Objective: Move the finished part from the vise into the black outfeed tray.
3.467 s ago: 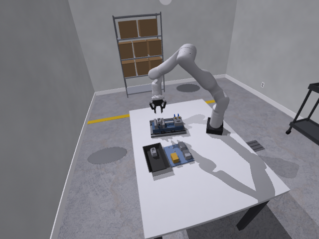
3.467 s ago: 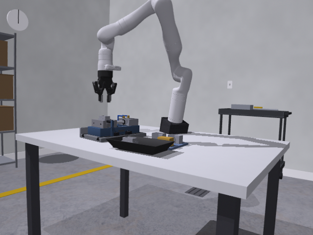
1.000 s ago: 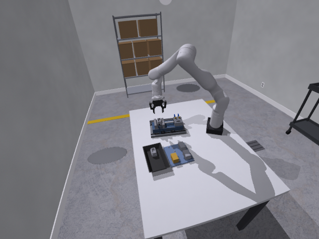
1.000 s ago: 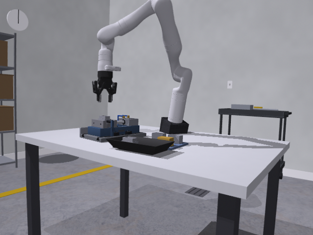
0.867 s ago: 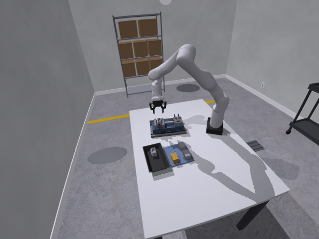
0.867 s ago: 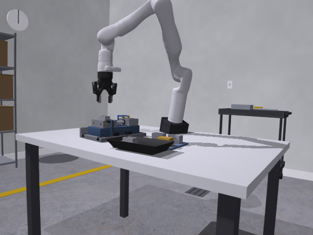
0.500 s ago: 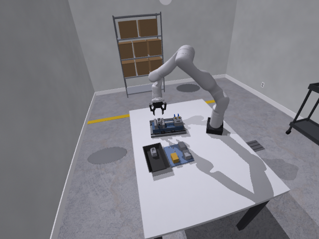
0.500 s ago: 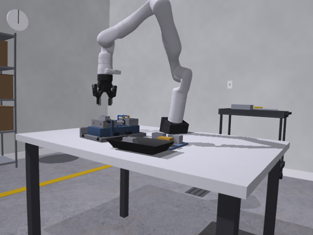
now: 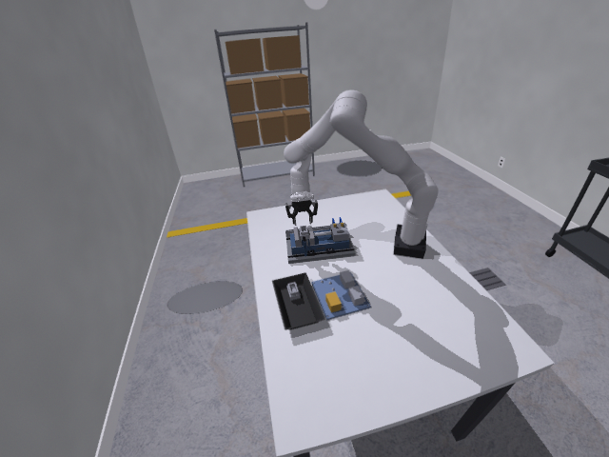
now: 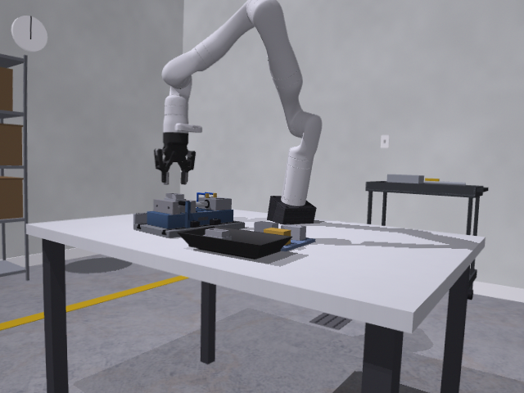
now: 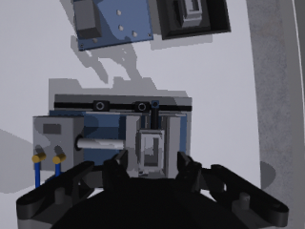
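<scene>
The finished part (image 9: 305,229) (image 10: 173,196) (image 11: 151,149), a grey block with a pocket on top, sits clamped between the jaws of the blue vise (image 9: 324,243) (image 10: 169,218) (image 11: 107,125). My gripper (image 9: 301,218) (image 10: 173,179) (image 11: 152,158) is open and empty. It hangs straight above the part with a clear gap, its fingers on either side of the part in the wrist view. The black outfeed tray (image 9: 309,314) (image 10: 254,246) (image 11: 220,19) lies in front of the vise and holds one grey pocketed block (image 9: 294,290) (image 10: 216,232) (image 11: 192,10) at its far end.
A blue plate (image 9: 361,305) (image 10: 301,242) (image 11: 114,21) beside the tray carries two grey blocks (image 9: 348,277) and a yellow block (image 9: 334,301) (image 10: 277,231). The arm's base (image 9: 409,243) (image 10: 291,210) stands right of the vise. A shelf with boxes (image 9: 267,93) and a black cart (image 10: 425,187) stand off the table.
</scene>
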`<state>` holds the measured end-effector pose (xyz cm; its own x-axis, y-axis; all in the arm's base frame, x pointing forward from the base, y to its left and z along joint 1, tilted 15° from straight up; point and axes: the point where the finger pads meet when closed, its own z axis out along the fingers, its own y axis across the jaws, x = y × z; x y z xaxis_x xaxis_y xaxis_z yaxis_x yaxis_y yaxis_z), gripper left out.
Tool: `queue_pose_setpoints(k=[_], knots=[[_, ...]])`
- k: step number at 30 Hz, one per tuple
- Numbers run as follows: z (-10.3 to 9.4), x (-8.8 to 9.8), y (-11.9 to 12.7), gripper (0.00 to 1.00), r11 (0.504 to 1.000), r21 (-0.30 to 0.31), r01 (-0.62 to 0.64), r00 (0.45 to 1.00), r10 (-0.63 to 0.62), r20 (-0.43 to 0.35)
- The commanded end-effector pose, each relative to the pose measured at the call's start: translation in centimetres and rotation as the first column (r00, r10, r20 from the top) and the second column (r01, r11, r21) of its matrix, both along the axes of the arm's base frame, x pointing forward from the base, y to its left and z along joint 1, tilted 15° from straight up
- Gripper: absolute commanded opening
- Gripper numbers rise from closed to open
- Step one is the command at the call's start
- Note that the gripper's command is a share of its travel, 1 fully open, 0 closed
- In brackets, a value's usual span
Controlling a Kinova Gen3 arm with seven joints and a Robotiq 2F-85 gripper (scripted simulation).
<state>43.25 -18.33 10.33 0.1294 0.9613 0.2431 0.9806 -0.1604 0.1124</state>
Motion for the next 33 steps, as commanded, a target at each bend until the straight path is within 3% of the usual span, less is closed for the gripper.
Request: queue_pose_setpoints(k=[1, 9, 33], knots=[[-0.6, -0.1, 0.1, 0.67, 1.0, 0.001, 0.001, 1.0, -0.001, -0.005], [-1.5, 0.0, 0.3, 0.67, 1.0, 0.001, 0.001, 1.0, -0.001, -0.005], [-1.9, 0.1, 0.4, 0.67, 1.0, 0.001, 0.001, 1.0, -0.001, -0.005]])
